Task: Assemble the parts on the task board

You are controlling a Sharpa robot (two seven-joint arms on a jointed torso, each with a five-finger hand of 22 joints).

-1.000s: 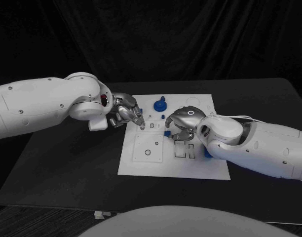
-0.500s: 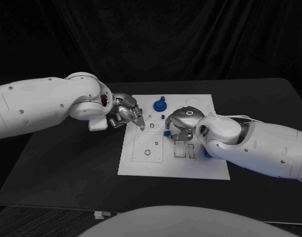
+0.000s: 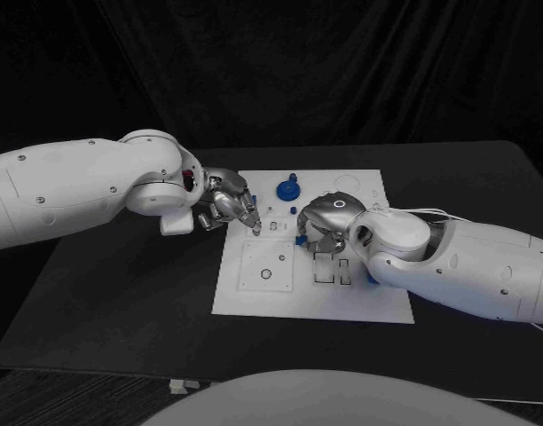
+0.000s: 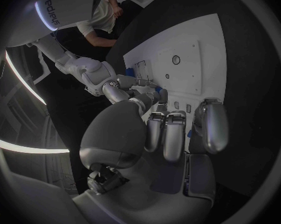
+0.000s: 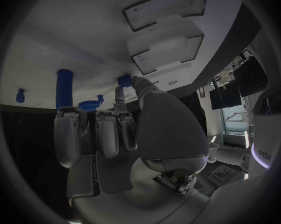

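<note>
Black table [image 3: 118, 293]: carries the flat white rectangular task board [image 3: 349, 302], lying at its middle.

Near half of board: an outlined round recess [image 3: 266, 274] and two rectangular slots [image 3: 333, 269], both apparently unfilled, presumably awaiting parts.

Right silver hand [image 3: 324, 219]: over the board's centre, fingers [image 5: 115, 129] curled in, thumb and one fingertip pinching a small blue block [image 5: 124, 80] well above the white surface (judged a grasp made for seating the piece, probably in a nearby slot).

Left silver hand [image 3: 227, 206]: at the board's left edge, fingers [image 4: 167, 134] drawn together and pointing down; whether they hold anything cannot be told. Held clear of the board.

Far half of board: a round blue disc-shaped part [image 3: 287, 189], a tall blue peg [image 5: 64, 89] and a small blue stud [image 5: 20, 95], all standing in the board.
</note>
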